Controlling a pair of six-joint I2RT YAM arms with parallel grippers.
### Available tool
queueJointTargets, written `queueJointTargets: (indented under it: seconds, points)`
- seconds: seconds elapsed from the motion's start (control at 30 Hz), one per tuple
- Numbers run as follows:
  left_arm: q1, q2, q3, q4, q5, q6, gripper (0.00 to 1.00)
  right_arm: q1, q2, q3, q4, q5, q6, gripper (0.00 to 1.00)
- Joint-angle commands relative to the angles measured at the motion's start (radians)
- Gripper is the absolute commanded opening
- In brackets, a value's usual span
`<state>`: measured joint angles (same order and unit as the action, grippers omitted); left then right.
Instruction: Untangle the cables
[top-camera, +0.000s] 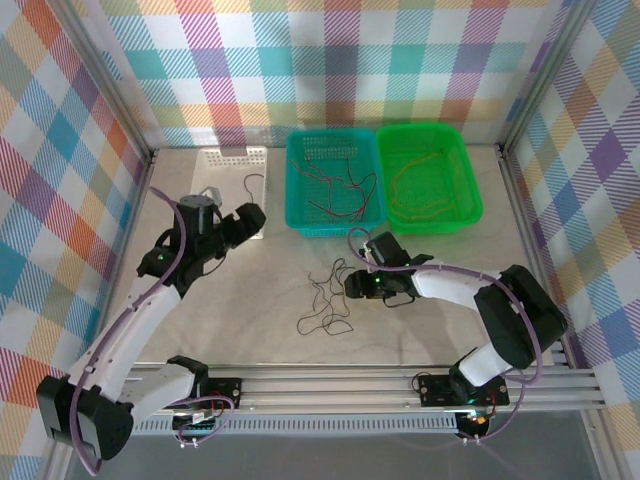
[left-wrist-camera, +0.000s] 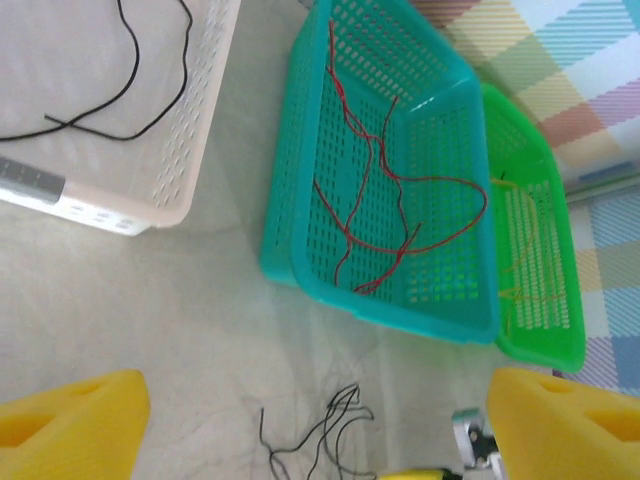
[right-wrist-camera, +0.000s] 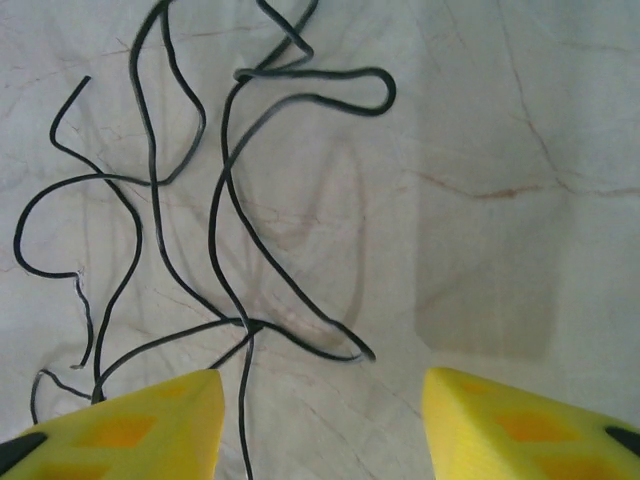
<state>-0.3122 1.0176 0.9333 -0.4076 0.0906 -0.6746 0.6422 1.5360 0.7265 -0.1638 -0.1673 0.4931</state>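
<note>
Plaid walls (top-camera: 60, 150) enclose a marbled counter (top-camera: 250, 300). Tangled black cables (right-wrist-camera: 248, 325) lie mid-counter, just before the right hand (right-wrist-camera: 320, 420), whose fingers stand apart, clamping nothing. The left hand (top-camera: 250, 218) hovers wide open and empty near the white basket (left-wrist-camera: 195, 130), which holds one black cable (left-wrist-camera: 150, 125). Red cables (left-wrist-camera: 440, 180) lie in the teal basket (top-camera: 332, 228), yellow cables (top-camera: 425, 190) in the green basket (top-camera: 430, 228).

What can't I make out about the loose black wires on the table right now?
- Right wrist view: the thin black wires pass under a yellow finger of the right gripper and off the bottom edge; ends cut off.
- Top view: how many wires are in the pile; too thin, overlapping.
- Left wrist view: white perforated plastic basket cropped by top and left edges.
</note>
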Motion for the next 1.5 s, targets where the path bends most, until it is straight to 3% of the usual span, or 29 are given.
queueJointTargets:
  seconds: [0.0,0.23,0.5,0.87,1.13,1.47]
  points:
    - [-0.004,-0.057,-0.029,-0.042,-0.038,0.033,0.87,0.006,0.023,0.002,0.074,-0.002,0.002,0.49]
    - [-0.004,-0.077,-0.064,-0.051,-0.028,0.042,0.87,0.006,0.063,-0.023,0.160,-0.002,0.009,0.32]
    - [-0.005,-0.080,-0.087,-0.033,-0.001,0.037,0.87,0.006,-0.001,-0.033,0.127,-0.003,0.007,0.00]
    - [-0.079,-0.068,-0.154,0.198,0.202,-0.010,0.86,0.006,-0.414,0.202,-0.188,-0.005,-0.073,0.00]
    - [-0.141,-0.070,-0.229,0.490,0.390,-0.065,0.87,0.006,-0.465,0.396,-0.238,-0.177,-0.070,0.00]
    - [-0.274,-0.065,-0.272,0.656,0.460,-0.050,0.88,0.006,-0.452,0.524,-0.207,-0.312,-0.060,0.00]
